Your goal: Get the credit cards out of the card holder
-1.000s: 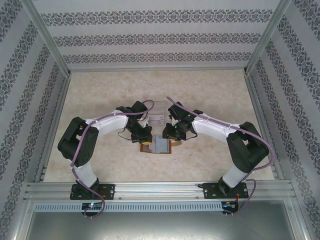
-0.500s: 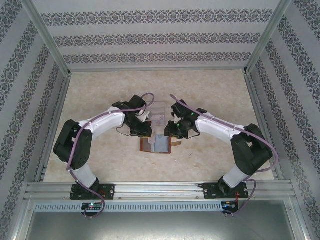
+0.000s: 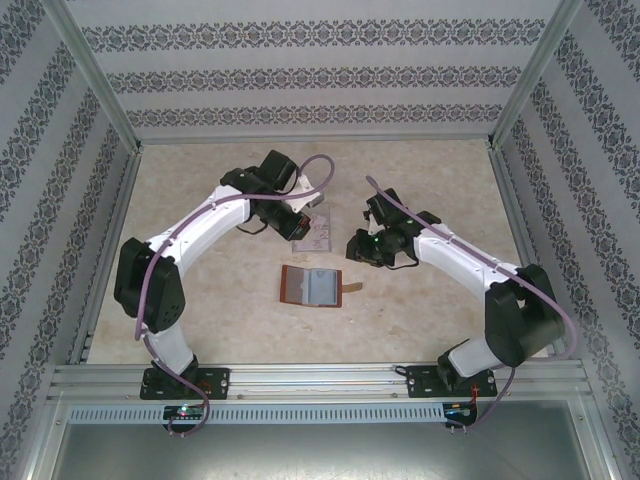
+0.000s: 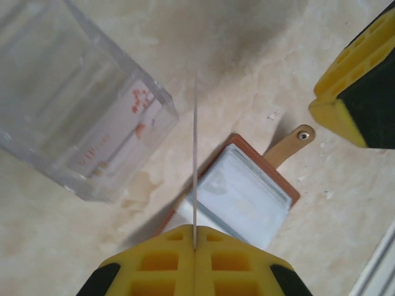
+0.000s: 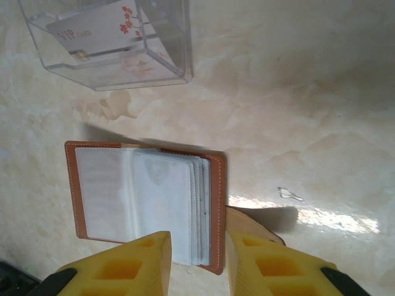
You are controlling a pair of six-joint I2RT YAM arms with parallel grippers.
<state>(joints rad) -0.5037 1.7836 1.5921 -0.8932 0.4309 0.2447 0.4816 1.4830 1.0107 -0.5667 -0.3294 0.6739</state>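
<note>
Yellow pads of the left gripper [image 4: 195, 237] are pressed fully together on one credit card [image 4: 195, 154]. The card stands edge-on as a thin pale line up the middle of the left wrist view, and seems to be pinched only at its lower end. The card holder [image 5: 148, 203] lies open and flat on the marble-look table [image 5: 296, 92] in the lower left of the right wrist view, with its pale sleeves facing up. The clear tray [image 5: 166, 37] sits just beyond it at the upper left, with one printed card [image 5: 92, 28] already inside. The right gripper [image 5: 197, 243] hovers over the holder's right edge, jaws partly apart and nothing between them. The main risk, as I judge it, is the drop-off. The grip looks shallow, so the card could pivot or slip out short of the tray. It could also catch the tray's wall and land flat on the table, where a thin card is hard to lift. Nothing pins the holder, so a pull on a sleeve may drag or fold it. The two grippers also work close enough together to knock each other.
</note>
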